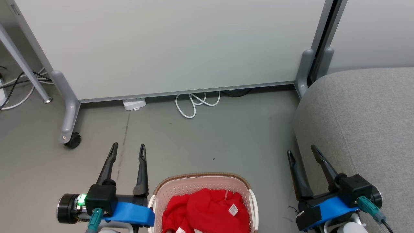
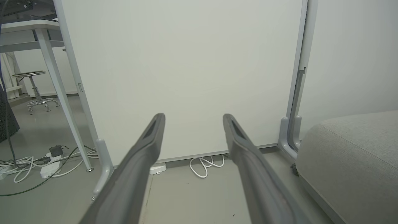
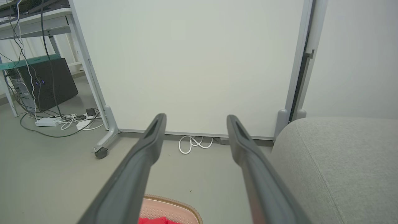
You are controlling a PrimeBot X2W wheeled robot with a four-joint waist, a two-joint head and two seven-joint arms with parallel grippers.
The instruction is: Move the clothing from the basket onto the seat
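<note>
Red clothing (image 1: 207, 210) lay bunched in the cream basket (image 1: 181, 189), perhaps filling it; its near end was out of view. The left gripper (image 1: 128, 145) hovered left of the basket, the right gripper (image 1: 301, 149) right of it, both spread wide and empty, with the grey seat (image 1: 365, 123) farther right.

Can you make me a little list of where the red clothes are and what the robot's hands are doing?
basket: on the floor, in front of the robot
clothing: red, bunched inside the basket
seat: grey, on the robot's right
left gripper: open, empty
right gripper: open, empty, beside the seat
</note>
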